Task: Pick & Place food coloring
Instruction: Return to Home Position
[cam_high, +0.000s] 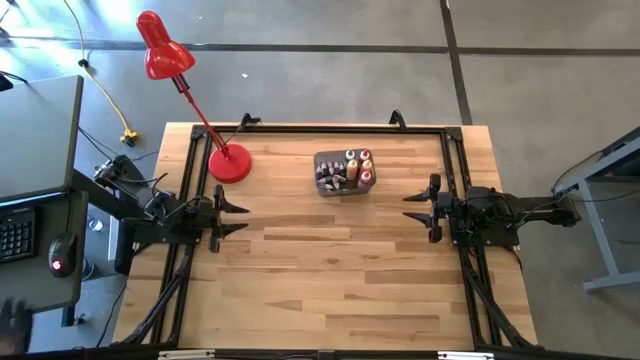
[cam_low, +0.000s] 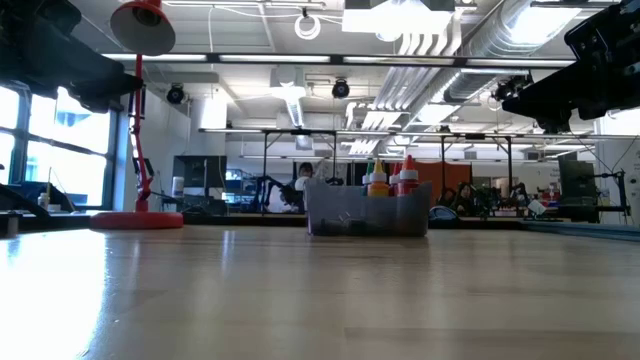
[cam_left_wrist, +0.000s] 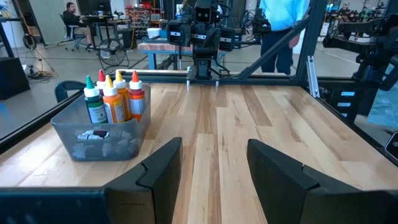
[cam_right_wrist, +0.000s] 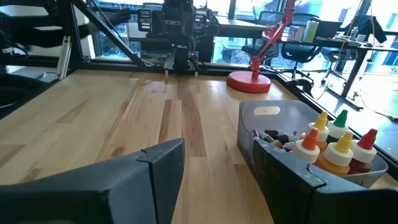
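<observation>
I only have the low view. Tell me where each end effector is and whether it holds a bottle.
Observer: The left end effector hangs over the table's left edge, fingers open, holding nothing.
Operator: Now the right one.
Observer: The right end effector hangs over the right edge, open and holding nothing.
Operator: Report what is on the bin's floor.
Observer: In the bin, small bottles lie in a heap beside the upright bottles.
</observation>
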